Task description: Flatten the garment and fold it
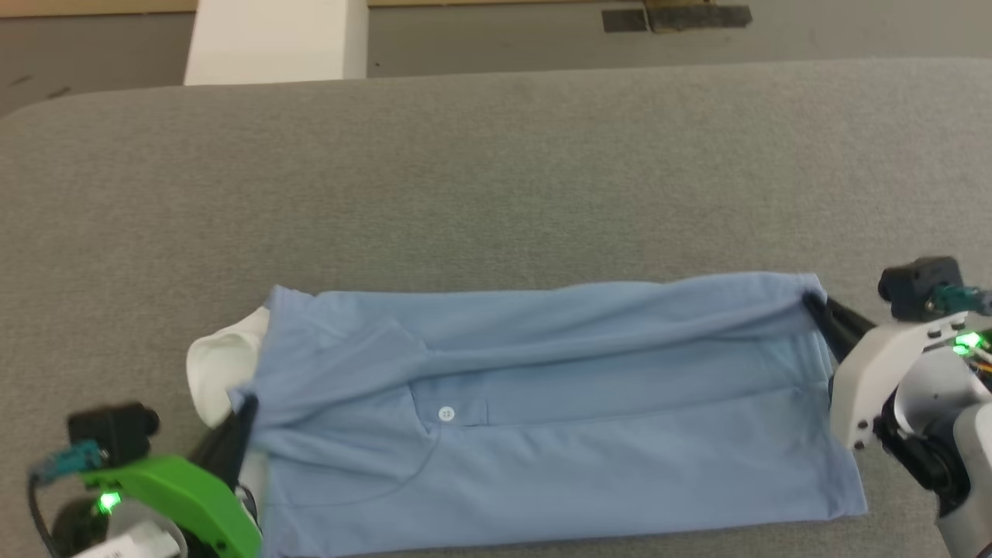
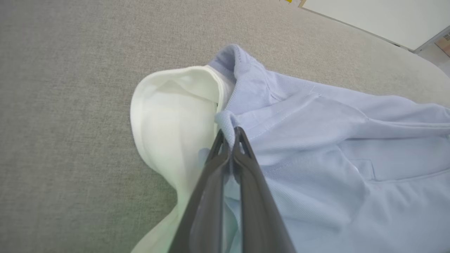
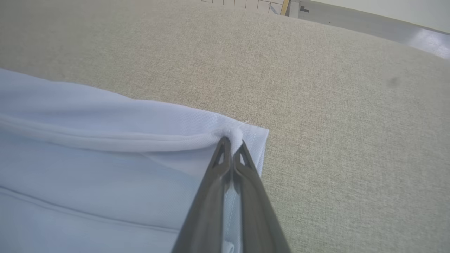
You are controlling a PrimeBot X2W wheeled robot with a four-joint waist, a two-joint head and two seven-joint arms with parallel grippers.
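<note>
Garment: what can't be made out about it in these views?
- Head view: the garment's near edge is partly cut off by the bottom edge.
- Head view: a folded-over layer covers the placket past the white button.
- Left wrist view: the shut left gripper hides how many layers it pinches.
- Right wrist view: the right gripper hides the same at its corner.

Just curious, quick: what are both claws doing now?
Left gripper: closed, pinching the light blue soft polo shirt near its white collar.
Right gripper: closed, pinching the shirt's folded edge at the other end.
</note>
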